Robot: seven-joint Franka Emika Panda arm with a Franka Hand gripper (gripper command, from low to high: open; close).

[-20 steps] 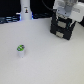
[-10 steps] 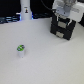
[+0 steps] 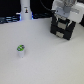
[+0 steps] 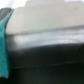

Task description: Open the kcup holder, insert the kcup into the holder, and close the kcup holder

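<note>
Gripper (image 3: pixel 64 19) at the holder (image 3: pixel 63 31), fingers hidden; open or closed cannot be told. Kcup (image 3: pixel 21 50) upright, well apart from holder.

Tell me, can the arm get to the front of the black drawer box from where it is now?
Probably yes. The arm hangs right above the black drawer box, and nothing stands between them. The small cup sits far off on the table. Whether the fingers are open cannot be told.
</note>
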